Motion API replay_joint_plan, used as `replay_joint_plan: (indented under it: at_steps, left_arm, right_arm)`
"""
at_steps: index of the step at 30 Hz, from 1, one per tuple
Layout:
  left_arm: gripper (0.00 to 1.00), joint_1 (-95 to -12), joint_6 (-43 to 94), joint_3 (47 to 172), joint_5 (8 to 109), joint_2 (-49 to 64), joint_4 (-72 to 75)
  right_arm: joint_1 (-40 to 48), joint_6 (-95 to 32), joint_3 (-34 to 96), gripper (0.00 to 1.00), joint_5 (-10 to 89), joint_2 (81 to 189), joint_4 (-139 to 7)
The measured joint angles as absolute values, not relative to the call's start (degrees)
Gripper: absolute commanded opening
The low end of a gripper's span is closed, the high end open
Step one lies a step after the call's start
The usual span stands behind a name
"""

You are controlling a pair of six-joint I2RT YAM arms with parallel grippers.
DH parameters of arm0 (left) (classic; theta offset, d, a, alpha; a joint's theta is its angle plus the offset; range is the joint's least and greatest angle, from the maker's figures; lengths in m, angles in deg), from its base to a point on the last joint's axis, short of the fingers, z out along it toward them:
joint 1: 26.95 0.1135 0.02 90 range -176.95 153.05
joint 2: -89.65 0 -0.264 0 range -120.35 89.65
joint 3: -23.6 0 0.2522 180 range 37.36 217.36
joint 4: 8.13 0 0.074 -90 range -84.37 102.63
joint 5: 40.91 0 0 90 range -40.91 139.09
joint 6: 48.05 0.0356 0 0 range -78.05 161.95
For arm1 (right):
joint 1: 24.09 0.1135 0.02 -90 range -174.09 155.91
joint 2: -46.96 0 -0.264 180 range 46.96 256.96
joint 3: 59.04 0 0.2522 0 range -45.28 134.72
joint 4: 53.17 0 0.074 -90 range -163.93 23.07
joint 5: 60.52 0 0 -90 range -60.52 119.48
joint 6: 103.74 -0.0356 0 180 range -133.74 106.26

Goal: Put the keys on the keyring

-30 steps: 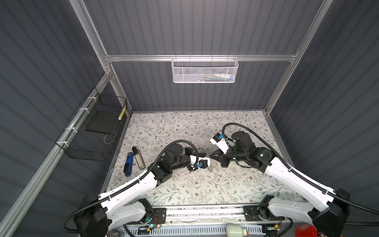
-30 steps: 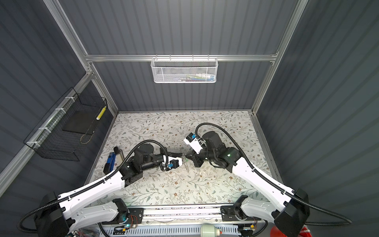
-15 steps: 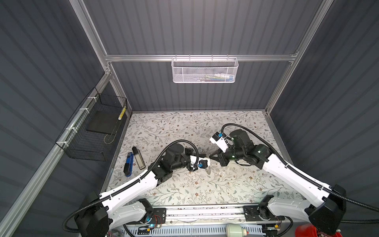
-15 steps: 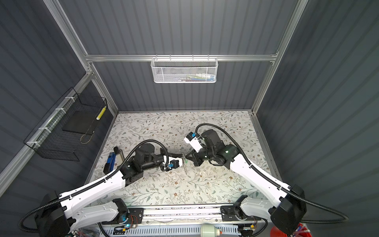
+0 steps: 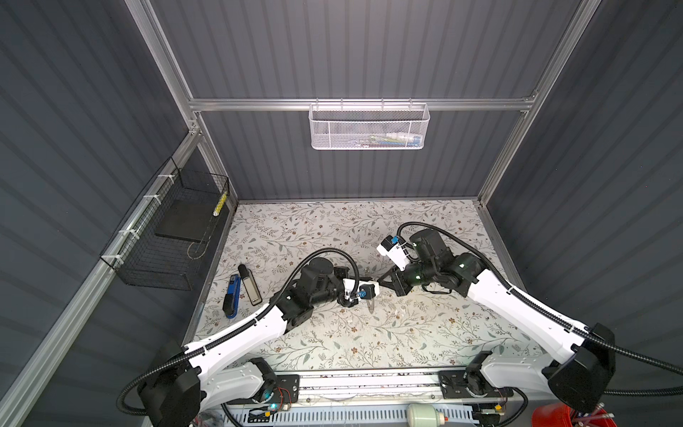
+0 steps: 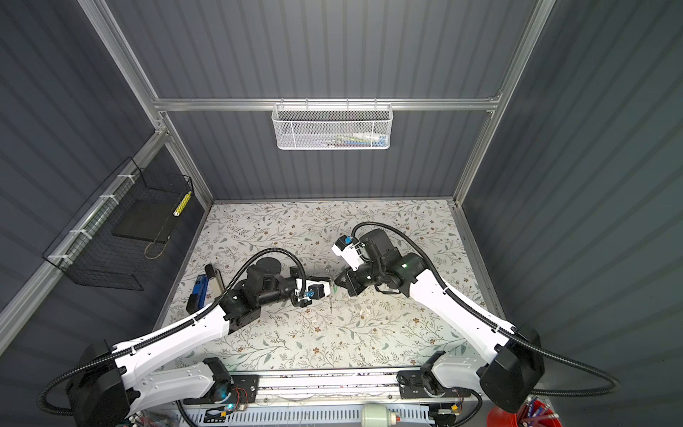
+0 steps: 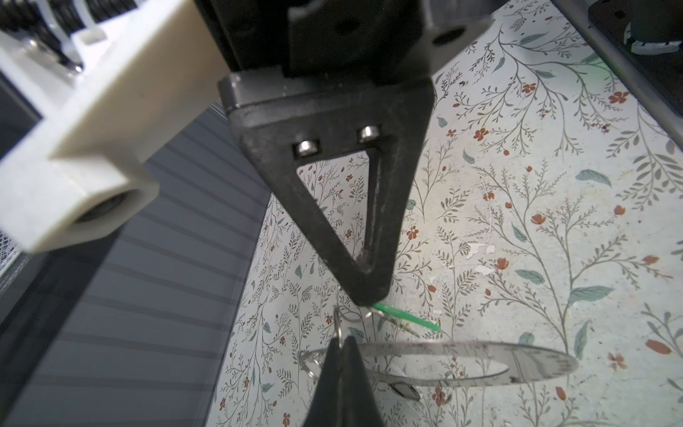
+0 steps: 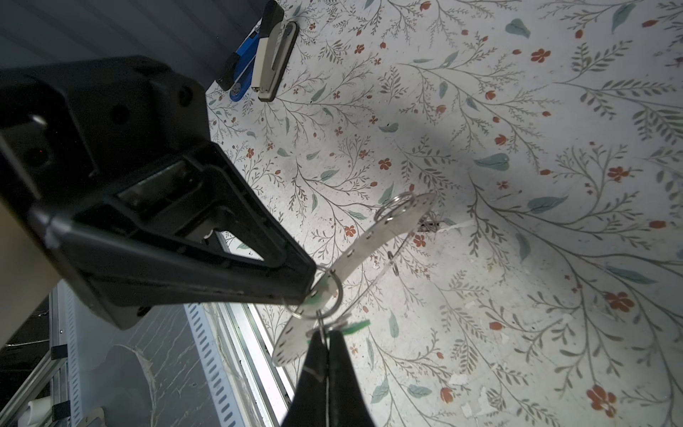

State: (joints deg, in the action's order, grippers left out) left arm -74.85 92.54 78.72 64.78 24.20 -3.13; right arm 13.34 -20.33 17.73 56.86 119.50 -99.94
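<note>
Item 1, keyring (image 7: 517, 366): flat grey ring plate with rim holes and wire loops, held above the floral bench (image 5: 406, 332) near its centre, seen nearly edge-on from the left wrist. Item 2, left tool (image 7: 342, 349): extended from 8 o'clock, fingers pressed together on the plate's rim beside a wire loop. Item 3, right tool (image 8: 327, 342): extended from 4 o'clock, its tip just beside the left tool's tip, fingers pinching the green key tag (image 7: 406, 318) where it meets a small wire loop at the plate's edge. Item 4, blue stapler (image 5: 232, 295) and grey stapler (image 5: 250, 286): side by side at the bench's 9 o'clock edge, well apart from both tools.
</note>
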Motion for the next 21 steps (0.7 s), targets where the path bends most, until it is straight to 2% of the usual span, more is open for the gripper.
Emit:
replay_joint_plan:
  at_steps: [21]
  left_arm:
    - [0.00, -69.3, 85.0, 80.4, 77.5, 22.9, -3.1]
  right_arm:
    - [12.3, -20.4, 15.4, 0.00, 58.5, 117.0, -95.7]
